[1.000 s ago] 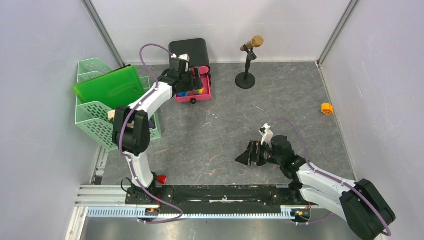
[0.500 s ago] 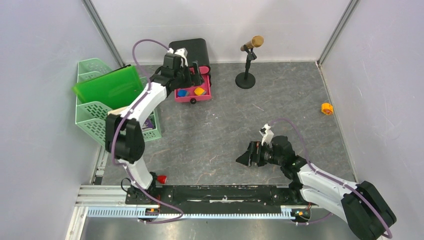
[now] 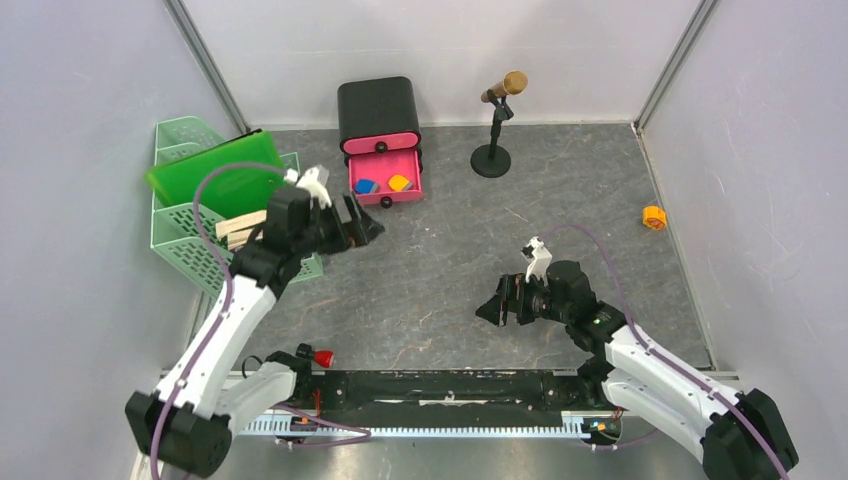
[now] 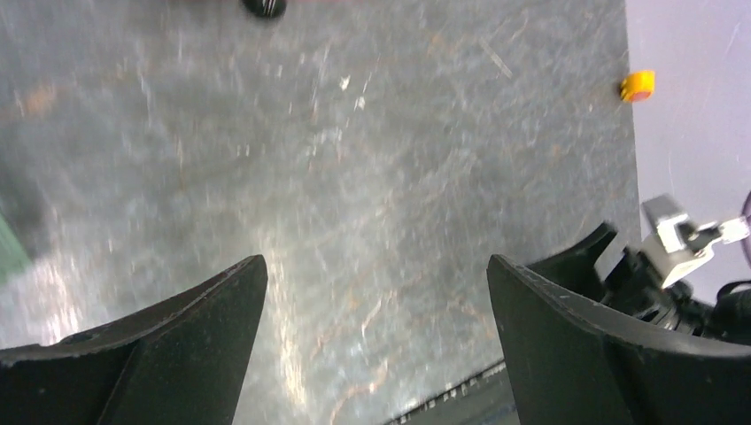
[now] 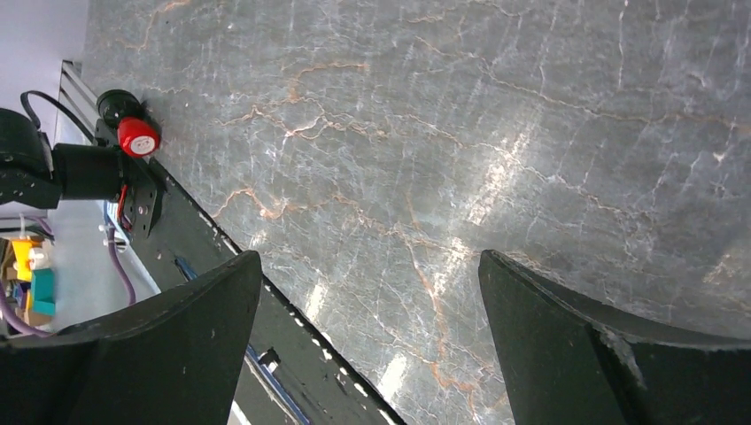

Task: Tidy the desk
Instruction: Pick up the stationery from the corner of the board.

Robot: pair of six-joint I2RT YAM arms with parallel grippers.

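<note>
Along the bottom edge of the top view, a black rail (image 3: 450, 385) carries both arm bases, with a red button (image 3: 323, 357) beside the left one. Above it the counter (image 3: 440, 270), dark grey with pale veins, fills the middle of the frame from the rail up to the back wall. Right of centre, the right claw (image 3: 493, 305) hangs over bare counter pointing left, jaws spread wide and holding nothing; its wrist view shows veined stone and part of the black rail between the fingers. Higher and left of centre, the left claw (image 3: 368, 228) points right, jaws likewise wide apart and empty, near a mint tray (image 3: 190, 255) at the left edge. Wooden blocks (image 3: 240, 228) sit on one tier of the tray, and a green board (image 3: 213, 175) lies across its top. An orange roll (image 3: 654, 217) lies near the right wall. At upper centre, a black drawer box (image 3: 377, 105) stands by the back wall with its lower pink drawer (image 3: 385, 193) pulled out, and a blue piece (image 3: 365, 186) and an orange piece (image 3: 398, 182) inside. To the right of it stands a microphone (image 3: 512, 82) on a round base.
</note>
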